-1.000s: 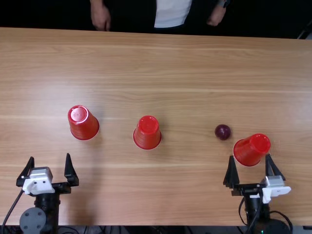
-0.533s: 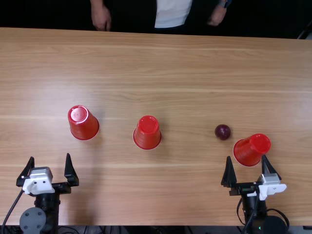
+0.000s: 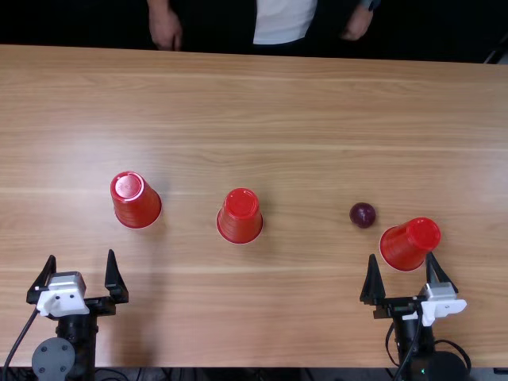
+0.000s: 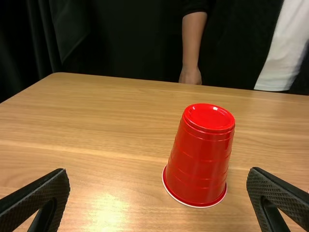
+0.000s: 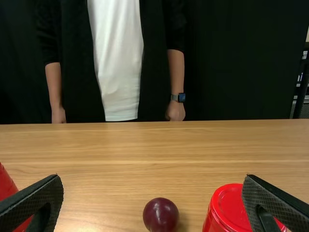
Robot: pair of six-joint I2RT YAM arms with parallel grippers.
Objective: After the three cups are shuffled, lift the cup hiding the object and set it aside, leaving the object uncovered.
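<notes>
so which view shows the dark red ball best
The top view: the ball lies whole and uncovered on the table, between the middle cup and the right cup, close to the right cup but apart from it. The right wrist view shows it close up, beside that cup.

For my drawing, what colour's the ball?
The ball is dark purplish red; clearest in the right wrist view.

Top camera looks steeply down; wrist cameras skim low across the same table (image 3: 317, 103).

Right cup (image 5: 227, 208) cropped by frame edge, middle cup (image 5: 5, 182) mostly out of frame
</notes>
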